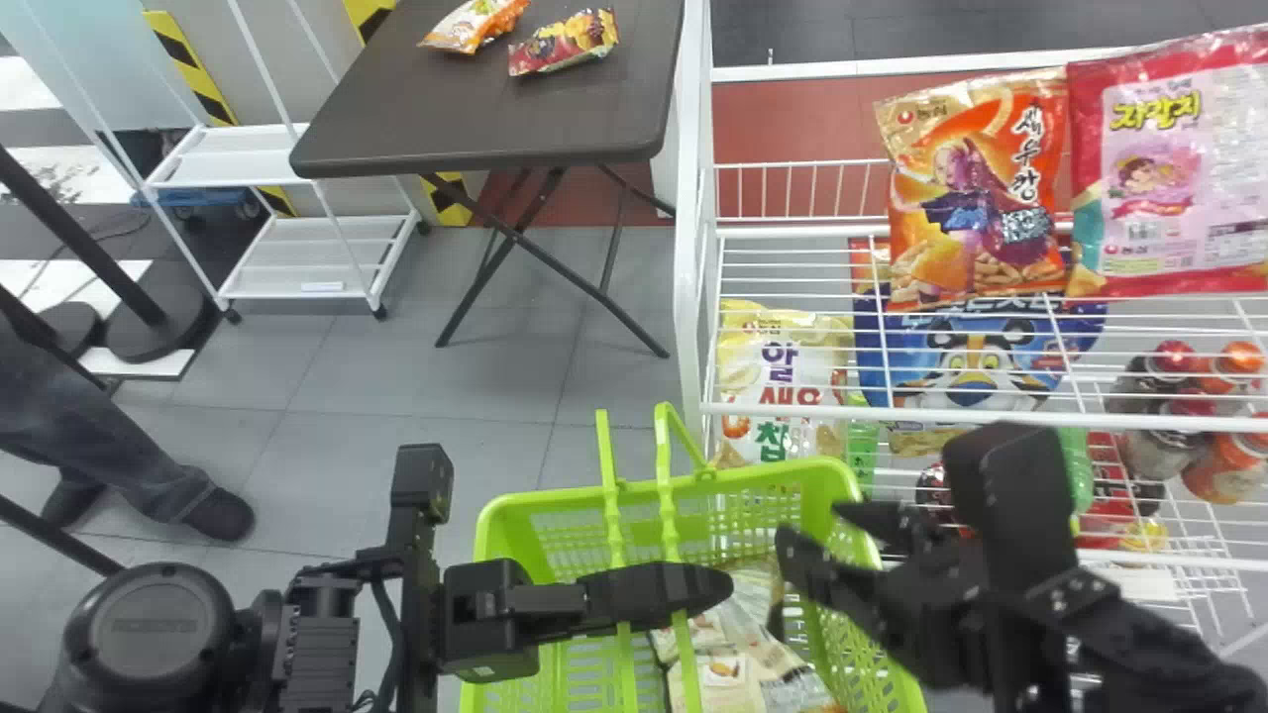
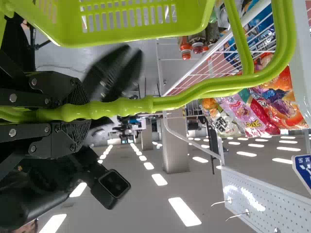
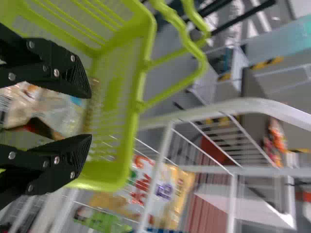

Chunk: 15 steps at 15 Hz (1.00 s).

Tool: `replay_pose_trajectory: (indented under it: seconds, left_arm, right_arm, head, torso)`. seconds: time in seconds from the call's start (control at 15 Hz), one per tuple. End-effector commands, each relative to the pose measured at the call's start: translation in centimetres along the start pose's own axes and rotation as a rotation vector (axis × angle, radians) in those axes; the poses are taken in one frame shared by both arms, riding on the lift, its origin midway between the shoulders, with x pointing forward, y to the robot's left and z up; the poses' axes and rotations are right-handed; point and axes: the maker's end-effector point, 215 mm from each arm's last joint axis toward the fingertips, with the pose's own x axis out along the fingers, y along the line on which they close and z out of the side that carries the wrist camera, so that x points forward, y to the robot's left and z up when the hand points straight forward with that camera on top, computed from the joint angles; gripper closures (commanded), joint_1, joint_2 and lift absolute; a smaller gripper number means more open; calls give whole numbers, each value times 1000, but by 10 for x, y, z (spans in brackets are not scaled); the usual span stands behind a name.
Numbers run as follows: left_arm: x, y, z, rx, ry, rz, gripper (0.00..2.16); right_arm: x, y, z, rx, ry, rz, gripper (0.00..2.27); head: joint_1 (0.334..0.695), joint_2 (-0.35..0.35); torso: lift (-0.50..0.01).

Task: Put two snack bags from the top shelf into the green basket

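- Snack bags — orange bag [image 1: 976,198] and pink-and-red bag [image 1: 1169,178], side by side on the top shelf in the head view. Count there: two. Glossy film, puffed and creased, roughly rectangular.
- Green basket [image 1: 490,520] in front of the rack: glossy plastic, slotted walls, rounded corners. Handles [image 1: 609,525]: two, slim, with wavy grips.
- Crinkled packets [image 1: 728,683] inside the basket, pale and printed, overlapping. At least two; exact count cannot be told.
- Left gripper [image 1: 718,586] over the basket, its fingers together around green handle bar, clamped. Finger faces ridged, metal screws along the black links.
- Right gripper [image 1: 807,535] over the basket's right side, two fingers well apart, nothing between their tips. Inner faces finely ridged [image 3: 81,80].
- White wire rack [image 1: 941,411]: thin parallel rods, thicker smooth rails. Below the top shelf — one yellow bag [image 1: 783,376], one blue bag [image 1: 976,361] with a tiger's face, and a cluster of rounded bottles [image 1: 1174,396] with red and orange caps, at least four.
- Dark table [image 1: 416,119]: one, flat top, rounded corners, thin crossed legs. Small shiny packets [image 1: 565,42] on it: two, near each other.
- White trolley [image 1: 317,259] left of the table: thin uprights, two tiers counted.
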Motion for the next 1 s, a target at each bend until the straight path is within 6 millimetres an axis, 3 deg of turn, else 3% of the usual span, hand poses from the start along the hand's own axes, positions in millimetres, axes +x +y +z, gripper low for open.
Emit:
replay_pose_trajectory:
  seconds: [0.0,0.33,0.73,0.93]
  left_arm:
    - [0,0,-1,-3,4,-1,2142]
    - [3,-1,-4,-3,11,-5,2142]
    - [4,0,-5,2,19,5,2142]
    - [8,-1,-2,14,30,10,2142]
  right_arm:
    - [0,-47,45,-13,-160,-81,83]
    - [8,-160,105,-23,-358,-259,83]
    - [45,-236,145,-19,-412,-345,83]
    - [63,-259,160,-14,-396,-367,83]
  head:
    - [695,151]
    - [695,8]
    - [695,-88]
    - [695,-101]
  torso:
    - [-1]
    - [-1]
    - [-1]
    - [-1]
